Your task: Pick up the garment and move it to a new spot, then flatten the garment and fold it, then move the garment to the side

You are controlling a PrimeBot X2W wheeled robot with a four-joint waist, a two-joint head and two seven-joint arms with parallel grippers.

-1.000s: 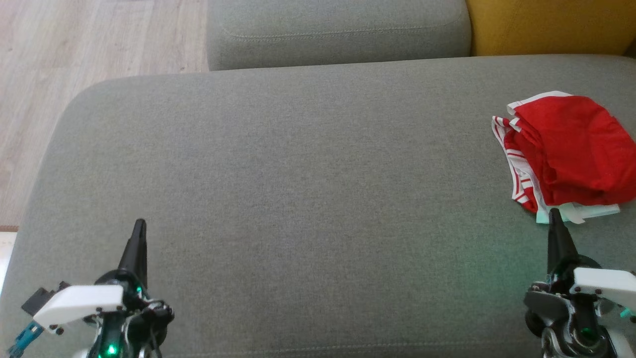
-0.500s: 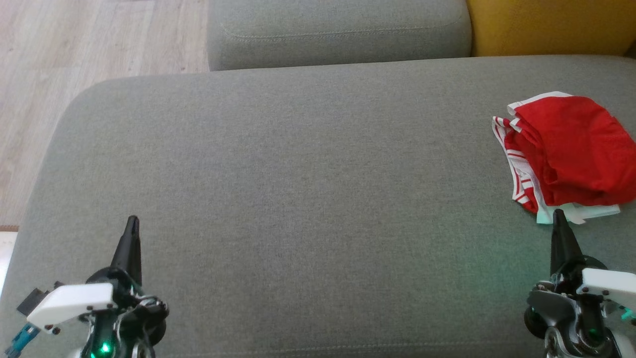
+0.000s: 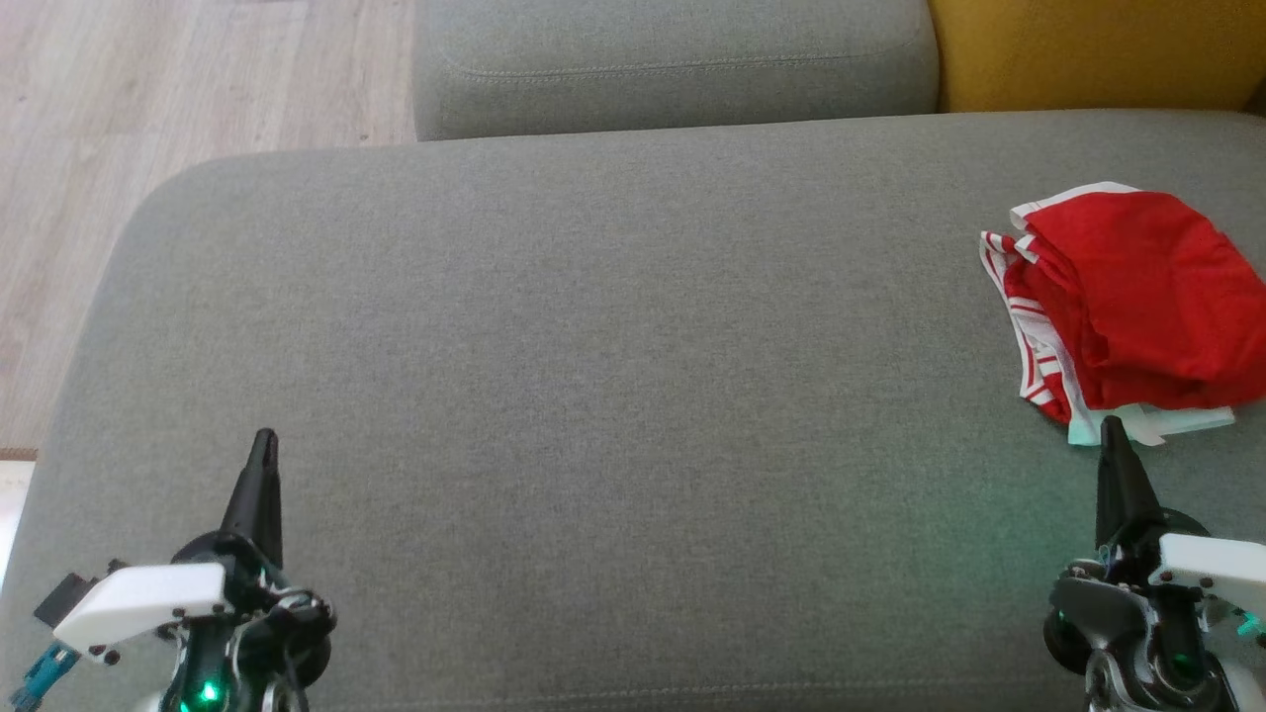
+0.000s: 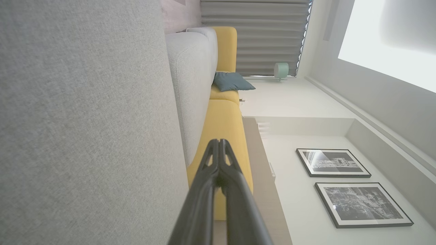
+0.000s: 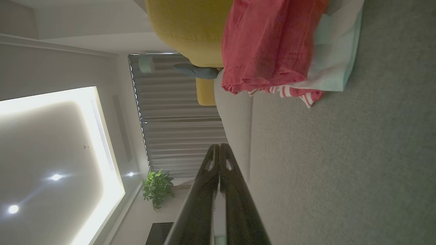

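Note:
A red garment (image 3: 1137,297) with red-and-white striped trim lies folded in a heap at the far right of the grey sofa seat (image 3: 593,396), over a pale mint and white piece. The right wrist view has the garment (image 5: 269,44) ahead at the top. My right gripper (image 3: 1110,425) is shut and empty at the lower right, its tip just short of the garment's near edge. At the lower left, my left gripper (image 3: 263,437) is shut and empty over bare cushion. Both pairs of fingers press together in the left wrist view (image 4: 219,143) and the right wrist view (image 5: 219,147).
A grey back cushion (image 3: 673,59) and a yellow cushion (image 3: 1088,49) stand behind the seat. Wooden floor (image 3: 148,148) lies off the seat's left edge. The wrist views show a wall with two framed pictures (image 4: 344,183), curtains and a potted plant (image 5: 157,188).
The left gripper drew slightly left and forward, away from the seat's front edge. The right gripper shifted a touch right. The garment has not moved.

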